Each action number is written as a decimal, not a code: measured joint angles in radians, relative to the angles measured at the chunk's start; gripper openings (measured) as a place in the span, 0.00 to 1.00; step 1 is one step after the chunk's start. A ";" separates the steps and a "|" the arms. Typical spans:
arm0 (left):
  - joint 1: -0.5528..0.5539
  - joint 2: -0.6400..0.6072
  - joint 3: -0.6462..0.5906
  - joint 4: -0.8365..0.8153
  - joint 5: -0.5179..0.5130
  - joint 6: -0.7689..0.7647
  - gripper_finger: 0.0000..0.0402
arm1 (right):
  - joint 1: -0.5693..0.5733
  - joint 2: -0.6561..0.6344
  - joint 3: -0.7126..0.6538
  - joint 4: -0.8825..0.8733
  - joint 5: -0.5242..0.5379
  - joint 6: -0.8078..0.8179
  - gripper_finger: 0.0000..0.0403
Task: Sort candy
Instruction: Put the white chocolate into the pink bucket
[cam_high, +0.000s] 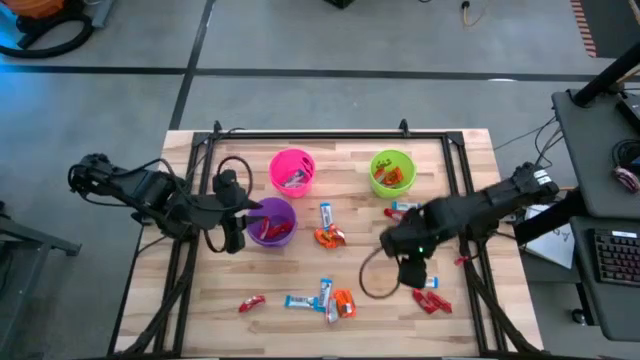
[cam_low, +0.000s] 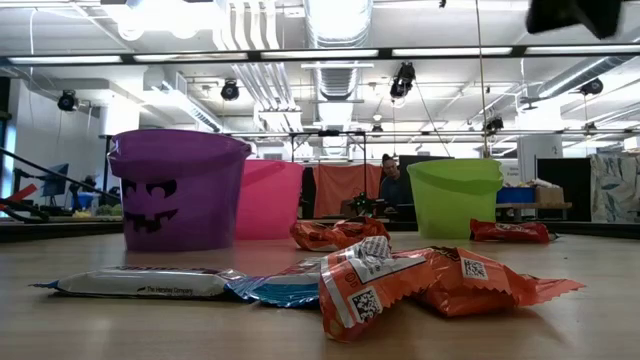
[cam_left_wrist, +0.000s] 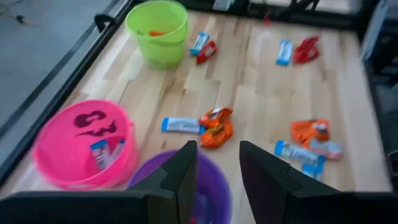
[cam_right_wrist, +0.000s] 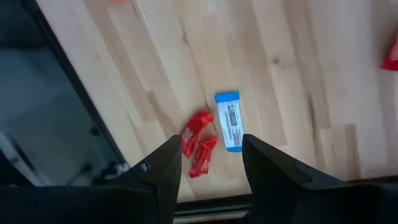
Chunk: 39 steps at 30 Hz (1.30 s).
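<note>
Below the open right hand (cam_right_wrist: 208, 158): two red candies (cam_right_wrist: 198, 144) touching a blue-and-white bar (cam_right_wrist: 229, 121).
Closing now may grab both kinds together; the left hand (cam_left_wrist: 217, 165) is closing over the purple cup (cam_high: 271, 222).

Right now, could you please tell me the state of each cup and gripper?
Pink plastic cup: upright, holds blue-and-white bars.
Green plastic cup: upright, holds orange candy.
Purple plastic cup: upright, holds red candies.
Left gripper: closing, above purple cup.
Right gripper: open, over red candies.

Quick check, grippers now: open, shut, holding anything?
Left gripper: closing, empty, over the purple cup.
Right gripper: open, empty, above red candies.
</note>
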 joint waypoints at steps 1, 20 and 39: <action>0.000 -0.021 -0.035 0.041 0.009 -0.003 0.24 | 0.019 0.000 -0.029 0.025 0.001 0.000 0.40; 0.000 -0.123 -0.266 0.364 -0.007 -0.052 0.19 | 0.206 0.001 -0.538 0.520 0.035 0.068 0.40; 0.000 -0.108 -0.266 0.363 -0.057 -0.052 0.19 | 0.206 -0.001 -0.735 0.696 0.052 0.157 0.37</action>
